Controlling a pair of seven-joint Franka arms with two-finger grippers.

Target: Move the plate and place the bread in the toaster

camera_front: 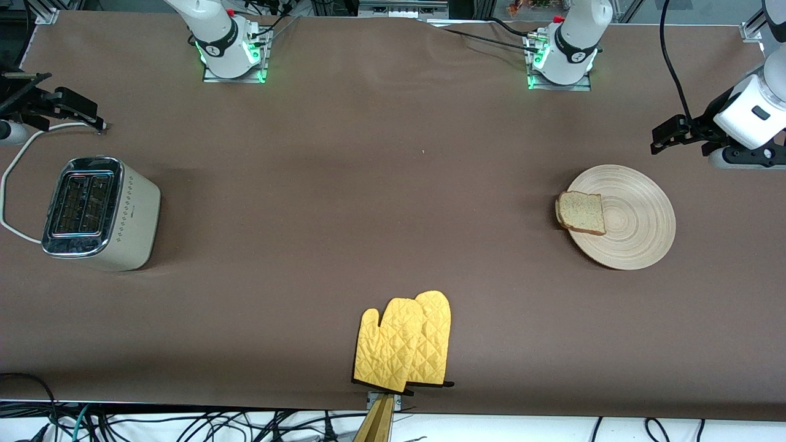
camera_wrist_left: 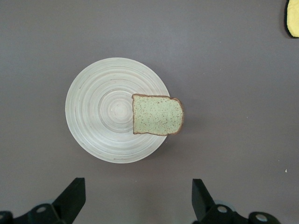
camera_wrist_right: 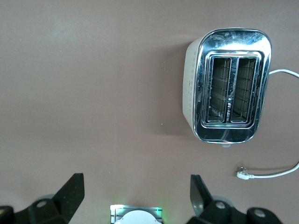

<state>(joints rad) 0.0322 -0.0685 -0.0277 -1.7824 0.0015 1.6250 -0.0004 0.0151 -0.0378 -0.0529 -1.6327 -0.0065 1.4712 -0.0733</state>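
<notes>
The pale wooden plate lies toward the left arm's end of the table. The speckled bread lies flat on the plate's rim on the toaster's side and overhangs it a little. The left wrist view shows the plate and the bread from above. My left gripper hangs open and empty over bare table beside the plate, as the left wrist view confirms. The cream toaster stands at the right arm's end, both slots empty. My right gripper hangs open and empty over the table beside the toaster.
A pair of yellow oven mitts lies near the table's front edge in the middle. The toaster's white cord loops on the table near its end, and its plug rests on the cloth. The arm bases stand along the back edge.
</notes>
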